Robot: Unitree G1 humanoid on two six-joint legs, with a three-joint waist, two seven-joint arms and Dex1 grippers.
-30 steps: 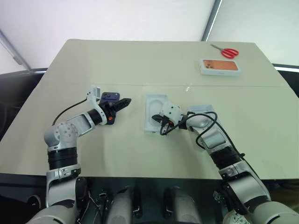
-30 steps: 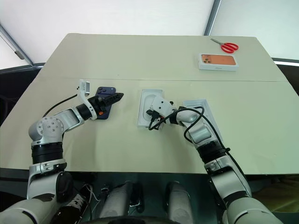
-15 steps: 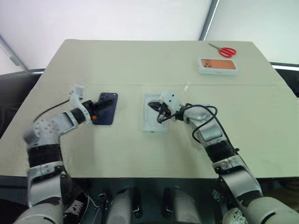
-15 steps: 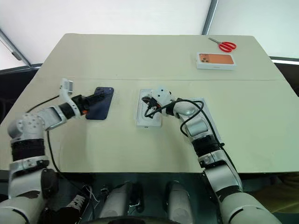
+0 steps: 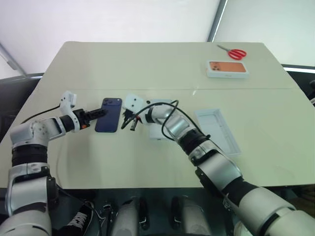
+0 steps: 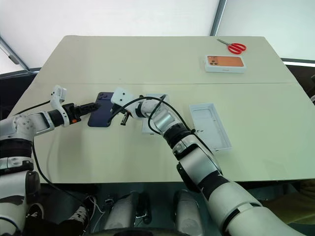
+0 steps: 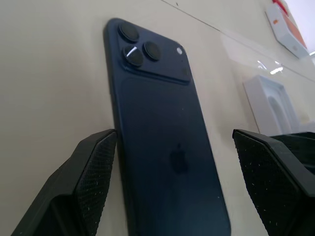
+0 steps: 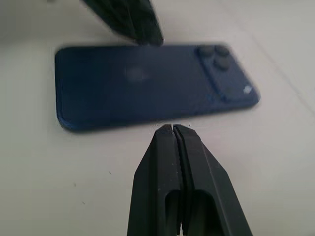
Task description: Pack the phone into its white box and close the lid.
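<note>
The right gripper (image 8: 172, 129) has its two black fingers pressed together with nothing between them; its tips sit just beside the long edge of the phone (image 5: 109, 114), on the side toward the white box (image 5: 158, 120). The left gripper (image 5: 101, 113) comes at the phone from the other side, its fingers (image 7: 86, 172) spread wide, one at each long edge of the phone, gripping nothing that I can make out.

The phone lies flat on the table (image 5: 147, 64), back up, its camera bump at the far end. It is outside the box, between the two grippers.

Just right of the phone, past the right gripper, lies the white box, mostly hidden by the right arm; a white piece with a rounded outline shows in it in the left wrist view. Further right of the phone lies the lid (image 5: 217, 130), open side up, apart from the box.

Well beyond the phone, near the table's far right corner, sit a box with an orange phone picture (image 5: 227, 69) and red scissors (image 5: 236, 52).
</note>
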